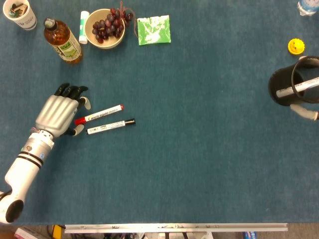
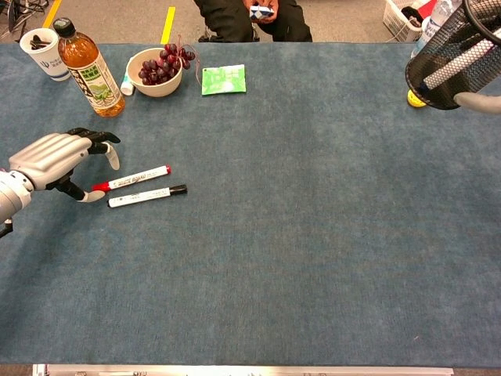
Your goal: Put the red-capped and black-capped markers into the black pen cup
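Two markers (image 1: 104, 120) lie side by side on the worktop (image 1: 199, 164) — left hand (image 1: 62, 115) just left; pen cup (image 1: 291, 87) far right — bottle (image 1: 62, 41) and bowl (image 1: 104, 28) behind.

The white barrel of the red-capped whiteboard marker (image 1: 98, 115) carries dark printed words that read "WHITE BOARD", followed by smaller print too small to read. The white barrel of the black-capped marker (image 1: 111, 126) lying just beside it has a similar dark line of print, but its letters are too blurred to make out. The green and white label on the clear plastic bottle of amber tea (image 2: 88, 69) shows marks that cannot be read. The white paper cup (image 2: 44, 53) bears a small blue print, also illegible.
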Controlling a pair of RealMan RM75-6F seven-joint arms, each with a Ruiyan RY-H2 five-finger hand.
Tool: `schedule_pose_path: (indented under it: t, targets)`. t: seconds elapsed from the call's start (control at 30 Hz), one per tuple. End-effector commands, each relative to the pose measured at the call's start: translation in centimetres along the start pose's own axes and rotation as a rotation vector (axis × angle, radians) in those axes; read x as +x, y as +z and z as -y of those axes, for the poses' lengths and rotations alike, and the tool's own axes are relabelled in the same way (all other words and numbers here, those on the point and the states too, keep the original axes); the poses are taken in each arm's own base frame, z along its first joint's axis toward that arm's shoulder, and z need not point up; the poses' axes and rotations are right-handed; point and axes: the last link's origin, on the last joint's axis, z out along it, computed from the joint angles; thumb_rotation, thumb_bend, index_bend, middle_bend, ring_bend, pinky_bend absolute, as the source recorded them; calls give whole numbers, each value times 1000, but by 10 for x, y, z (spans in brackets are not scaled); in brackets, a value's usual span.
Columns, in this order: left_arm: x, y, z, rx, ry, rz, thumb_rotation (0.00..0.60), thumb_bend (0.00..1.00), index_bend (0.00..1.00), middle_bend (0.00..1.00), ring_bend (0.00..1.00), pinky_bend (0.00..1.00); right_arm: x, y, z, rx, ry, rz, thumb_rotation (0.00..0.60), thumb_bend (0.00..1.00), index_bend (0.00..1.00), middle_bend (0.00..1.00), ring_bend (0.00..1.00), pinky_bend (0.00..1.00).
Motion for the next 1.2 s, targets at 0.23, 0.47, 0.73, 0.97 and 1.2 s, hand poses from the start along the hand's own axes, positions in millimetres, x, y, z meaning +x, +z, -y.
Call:
schedule_pose_path:
  t: [0.23, 0.47, 0.73, 0.97, 1.2]
  targets:
    - [-3, 4, -2, 13, 2, 2, 600, 227, 415, 131, 119, 93, 1, 0, -1, -4, 2, 0, 600, 358, 463, 429, 281, 224]
    - [-5, 6, -2, 15, -5, 2, 600, 229, 453, 136, 119, 93, 2, 1, -1, -4, 4, -2, 600, 357, 463, 429, 281, 224]
    - [-4, 8, -3, 5, 9, 6, 600, 230, 459, 136, 119, 93, 3, 1, 0, -1, 8, -5, 600, 357, 464, 429, 281, 224]
    - [-3, 9, -3, 6, 10, 19, 600, 269, 461, 134, 117, 93, 4, 0, -1, -2, 11, -9, 600, 357, 464, 429, 282, 224]
    - [-4, 9, -5, 4, 20, 33, 600, 296, 467, 129, 112, 93, 6, 0, -2, -4, 15, -11, 600, 357, 465, 429, 282, 224]
